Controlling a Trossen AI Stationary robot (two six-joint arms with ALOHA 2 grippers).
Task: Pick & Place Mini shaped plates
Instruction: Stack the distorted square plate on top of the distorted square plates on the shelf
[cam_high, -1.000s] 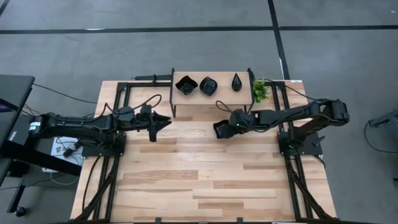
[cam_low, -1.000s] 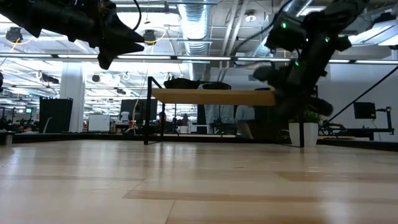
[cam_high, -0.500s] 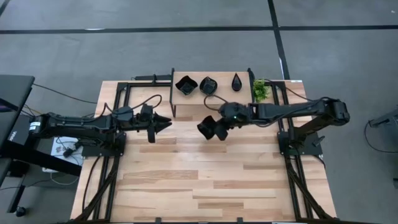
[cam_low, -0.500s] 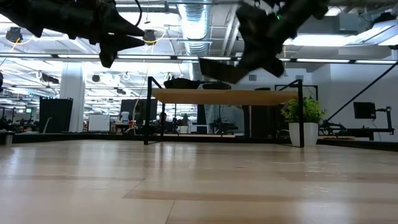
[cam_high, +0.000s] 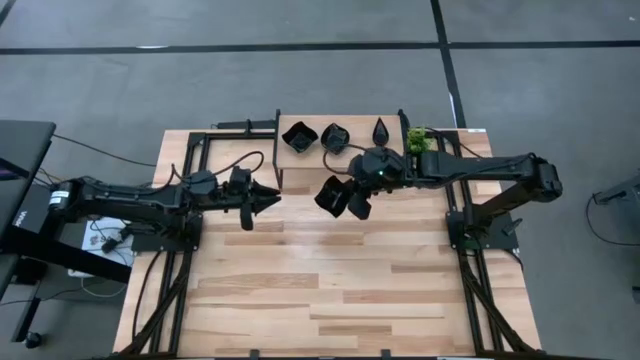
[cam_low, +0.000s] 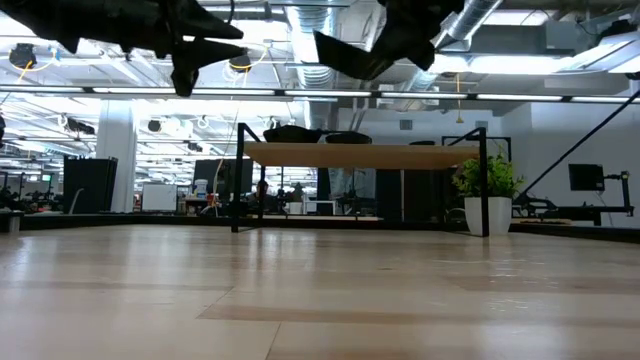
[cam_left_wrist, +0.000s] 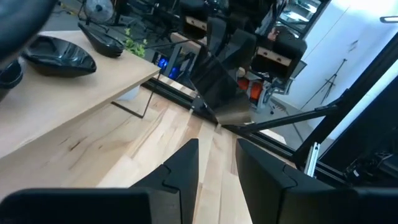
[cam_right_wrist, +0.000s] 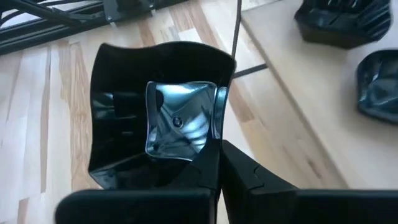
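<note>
One square plate (cam_right_wrist: 158, 134) is pinched by its rim in my right gripper (cam_right_wrist: 219, 163), fingers clamped together on the edge nearest the wrist, the dish fanning out ahead of the tips. It is glossy black with wavy raised walls and a flat mirror-bright floor that throws back pale light. From above I see that plate (cam_high: 333, 195) hanging over bare wood just in front of the shelf (cam_high: 340, 155), at about 12 o'clock from the table's (cam_high: 330, 290) centre, with the right gripper (cam_high: 352, 200) beside it. In the low view the plate (cam_low: 345, 55) is tilted, well above the shelf top.

My left gripper (cam_high: 268, 197) hovers at roughly 10 o'clock, pointing toward the held plate, well apart from it. Its fingers (cam_left_wrist: 180, 174) stand partly open with a narrow gap and nothing between them.

The table is pale wood in butcher-block strips. The shelf is a light wood board on thin black metal legs.

Farther back, three more plates sit on the shelf: a ribbed square (cam_high: 299, 138) at its 9 o'clock end, a second rounded square (cam_high: 335, 137) in the middle, and a narrow teardrop (cam_high: 382, 131) toward 3 o'clock. All are the same shiny black. A plant (cam_high: 418, 145) stands at the shelf's 3 o'clock end.
</note>
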